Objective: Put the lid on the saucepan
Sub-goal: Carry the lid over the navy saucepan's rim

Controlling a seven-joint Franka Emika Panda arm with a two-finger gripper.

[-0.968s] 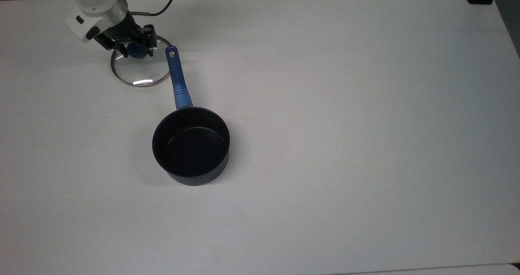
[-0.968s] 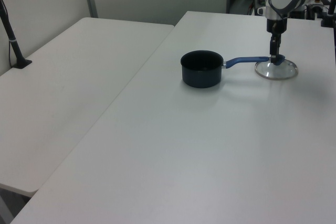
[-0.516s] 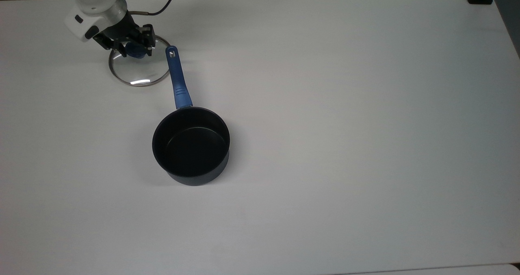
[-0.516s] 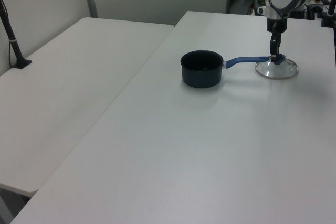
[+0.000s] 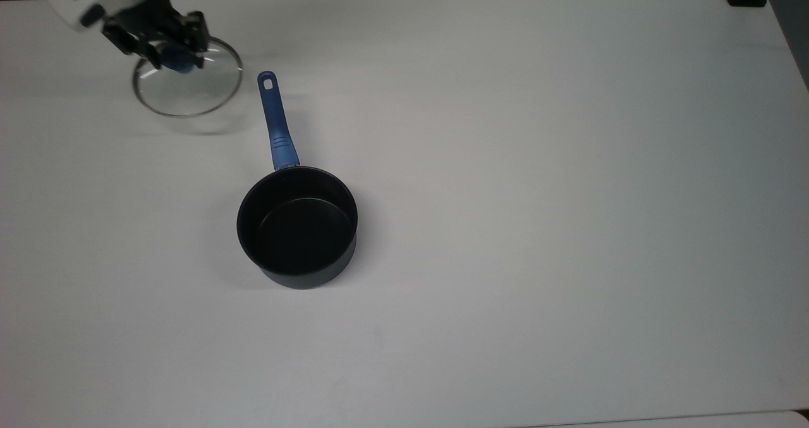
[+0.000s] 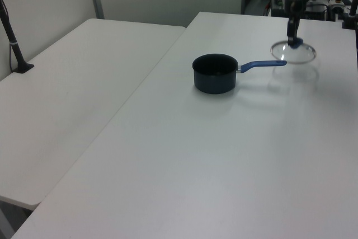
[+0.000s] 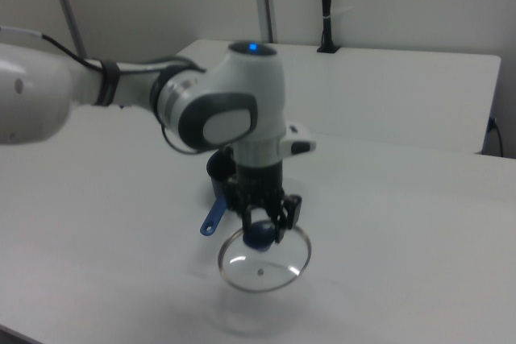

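The lid [image 5: 188, 80] hangs clear of the table [image 5: 505, 226], pinched by its blue knob [image 5: 177, 62] between the fingers of the gripper [image 5: 172, 54]; its faint shadow lies on the tabletop below it. In the top view it sits near the upper left corner, close to the table's far edge, with its rim just to the left of the pan's handle tip [image 5: 267, 81]. The pan [image 5: 297, 226] stands upright on the table, mouth open, its handle pointing away toward the top view's upper left. In the left view the lid [image 6: 293, 52] floats just beyond the handle's end, above its level. Wide bare tabletop lies to the top view's right and below the pan, so the way from lid to pan is unobstructed.

The lid is a round clear glass disc with a thin steel rim, held roughly level. The pan is a short dark cylinder with a dark, smooth interior and a long straight blue handle with a hole at the tip. The table is matte white. In the right view the white arm [image 7: 234, 118] comes straight down to the knob [image 7: 260, 235].

Half a second ago the lid lay flat on the table beside the handle tip; it has since been lifted and carried to the top view's left. The pan has not moved.
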